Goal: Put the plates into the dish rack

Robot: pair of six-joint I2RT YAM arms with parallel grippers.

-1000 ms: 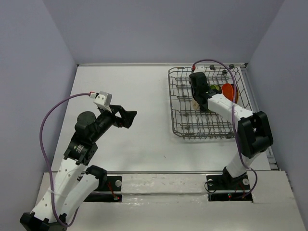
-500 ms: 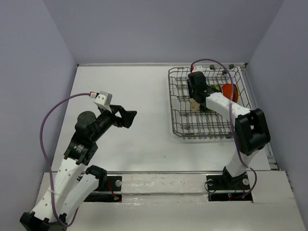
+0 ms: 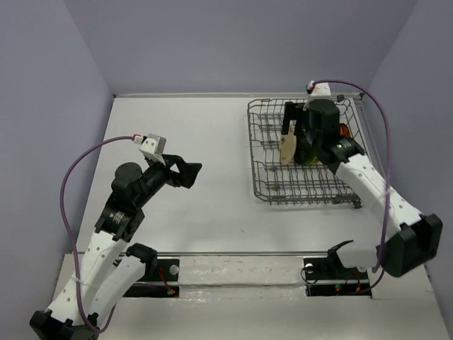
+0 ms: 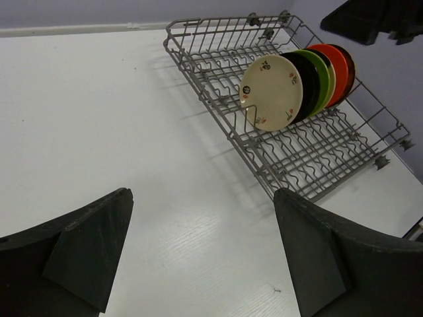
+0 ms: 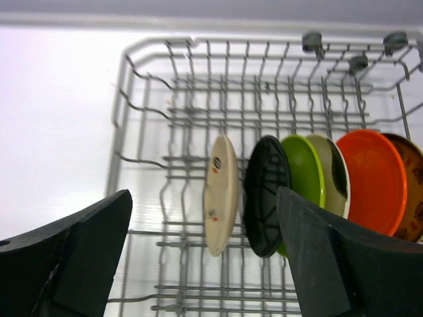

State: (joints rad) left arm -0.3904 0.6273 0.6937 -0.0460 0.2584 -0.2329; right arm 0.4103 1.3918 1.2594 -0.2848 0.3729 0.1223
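The white table carries one container, the dish rack, a grey wire basket with upright tines. All places below are given from that rack.

The right arm reaches in over the rack's right side. The left arm stays well to the rack's left, over bare table.

Six plates stand on edge inside the rack, lined up face to face from about its middle to its right wall. None of them lies flat.

- The brown patterned plate is nearest the right wall (only partly in the wrist view).
- The orange plate stands just beside the brown one, on the side toward the rack's middle.
- The cream plate with a dark patch is mostly hidden behind its neighbours.
- The lime green plate comes next.
- The black plate follows it.
- The beige plate closes the row at the rack's middle, and small marks show on its face in the left wrist view.

The tine rows in the rack's left half hold nothing.

The right gripper hangs above the rack over the beige and black end of the row. Its fingers are spread wide and grip nothing. The left gripper points toward the rack from well apart, also spread wide with nothing between its fingers.
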